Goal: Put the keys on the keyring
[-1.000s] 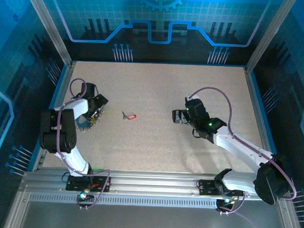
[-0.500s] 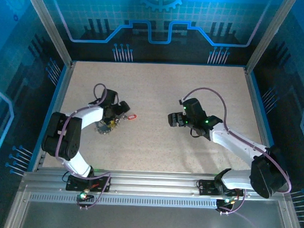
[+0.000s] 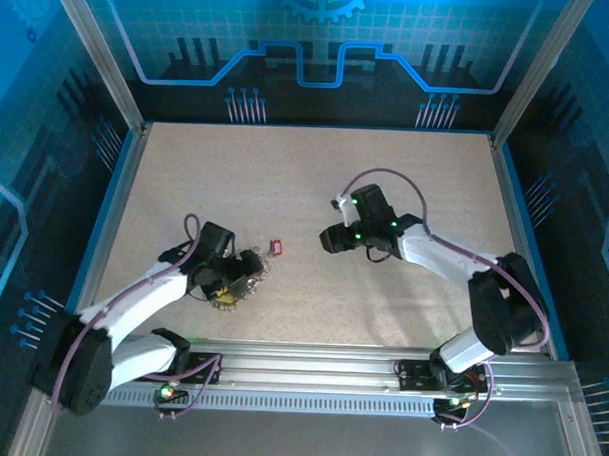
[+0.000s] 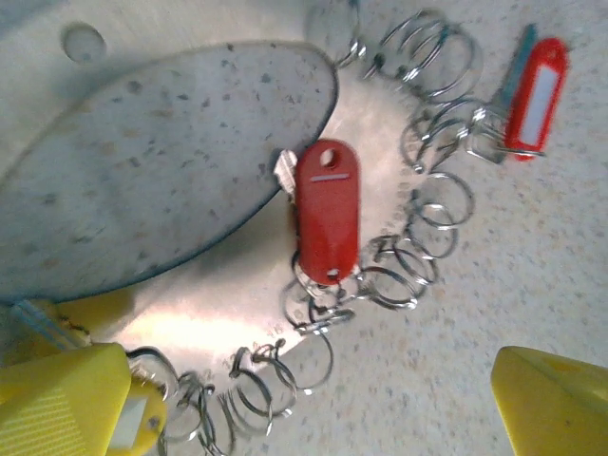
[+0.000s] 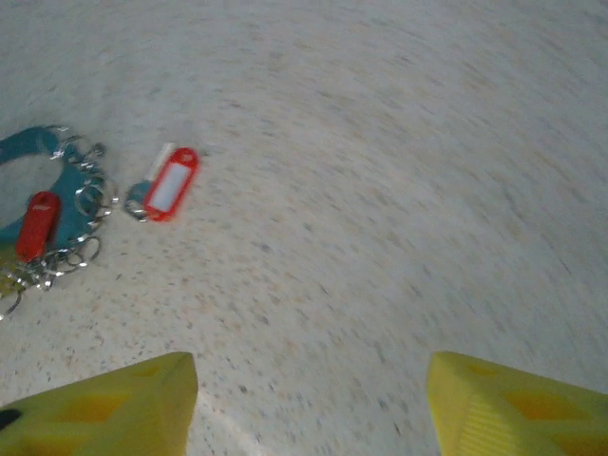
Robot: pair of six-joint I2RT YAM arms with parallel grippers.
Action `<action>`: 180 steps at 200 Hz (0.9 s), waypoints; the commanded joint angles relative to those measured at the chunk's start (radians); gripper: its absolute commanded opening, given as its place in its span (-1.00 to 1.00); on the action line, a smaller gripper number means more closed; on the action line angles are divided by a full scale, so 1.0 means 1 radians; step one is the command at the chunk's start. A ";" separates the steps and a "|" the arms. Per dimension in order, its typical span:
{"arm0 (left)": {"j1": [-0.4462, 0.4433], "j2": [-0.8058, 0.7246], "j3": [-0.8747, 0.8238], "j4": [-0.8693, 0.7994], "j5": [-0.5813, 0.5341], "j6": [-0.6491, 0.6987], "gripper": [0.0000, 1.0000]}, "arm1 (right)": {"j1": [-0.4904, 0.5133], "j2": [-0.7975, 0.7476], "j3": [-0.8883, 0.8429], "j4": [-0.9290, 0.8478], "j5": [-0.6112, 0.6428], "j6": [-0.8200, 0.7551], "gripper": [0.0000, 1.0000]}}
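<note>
The keyring (image 4: 399, 285) is a curved chain of small silver split rings lying on the table, with a shiny, flat, open-centred metal ring inside it. A red-tagged key (image 4: 326, 214) hangs on it, and a yellow tag (image 4: 133, 423) sits by my left finger. My left gripper (image 4: 313, 404) hovers over the keyring (image 3: 227, 299), open, its right finger clear of the rings. A loose red-tagged key (image 3: 276, 248) lies just right of the ring, also seen from both wrists (image 4: 534, 95) (image 5: 171, 183). My right gripper (image 3: 327, 241) stands open over bare table (image 5: 313, 399), right of that key.
The speckled beige tabletop (image 3: 406, 182) stretches out behind and to the right of both grippers. Blue walls with metal posts (image 3: 98, 56) enclose it. An aluminium rail (image 3: 310, 363) runs along the near edge.
My left arm swung right and toward the near edge, and the keyring came along with it. The loose red key shifted slightly right. My right gripper moved left toward the key, jaws narrowing.
</note>
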 commanded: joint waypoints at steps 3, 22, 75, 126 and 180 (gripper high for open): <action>0.079 -0.123 0.042 -0.191 0.012 0.047 0.98 | 0.075 0.110 0.105 -0.007 -0.152 -0.188 0.14; 0.188 -0.150 0.104 -0.267 0.076 0.108 0.98 | 0.141 0.178 0.167 -0.007 -0.199 -0.257 0.04; 0.327 -0.076 0.246 -0.326 0.135 0.380 0.98 | 0.274 0.321 0.192 0.097 -0.330 -0.657 0.08; 0.328 -0.019 0.245 -0.243 0.055 0.498 0.98 | 0.278 0.403 0.235 0.123 -0.273 -0.775 -0.08; 0.328 -0.096 0.175 -0.146 -0.022 0.527 0.97 | 0.287 0.463 0.260 0.069 -0.163 -0.773 -0.15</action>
